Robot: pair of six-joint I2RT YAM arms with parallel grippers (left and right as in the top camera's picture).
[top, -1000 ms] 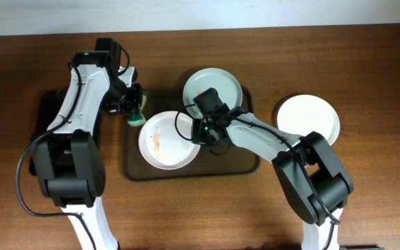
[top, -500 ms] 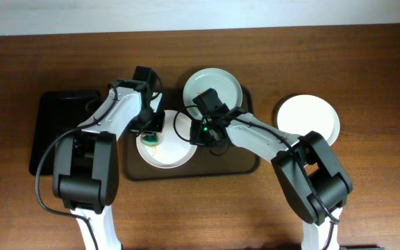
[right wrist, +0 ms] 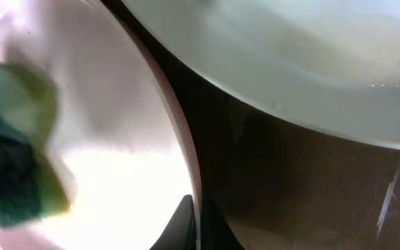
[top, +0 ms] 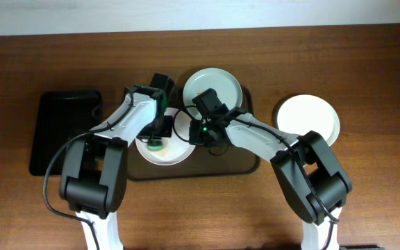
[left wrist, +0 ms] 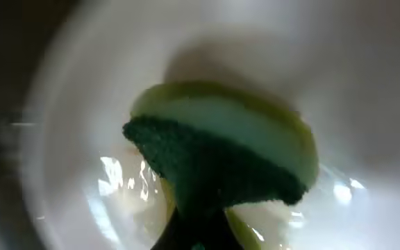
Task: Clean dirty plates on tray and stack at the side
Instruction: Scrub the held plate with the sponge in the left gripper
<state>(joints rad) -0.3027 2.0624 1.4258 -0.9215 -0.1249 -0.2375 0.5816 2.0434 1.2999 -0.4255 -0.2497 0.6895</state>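
Left hand (top: 156,141) clamps a green-yellow foam sponge (left wrist: 221,160) against the glossy wet round white plate (top: 173,157). Right hand (right wrist: 194,226) pinches its rim.

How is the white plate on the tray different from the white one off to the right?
The tray plate lies on the brown tray; the side plate on bare table. The left gripper presses a green sponge on the tray plate, with the right gripper at its rim; the side plate is untouched. Both are round, white, flat, similar in size.
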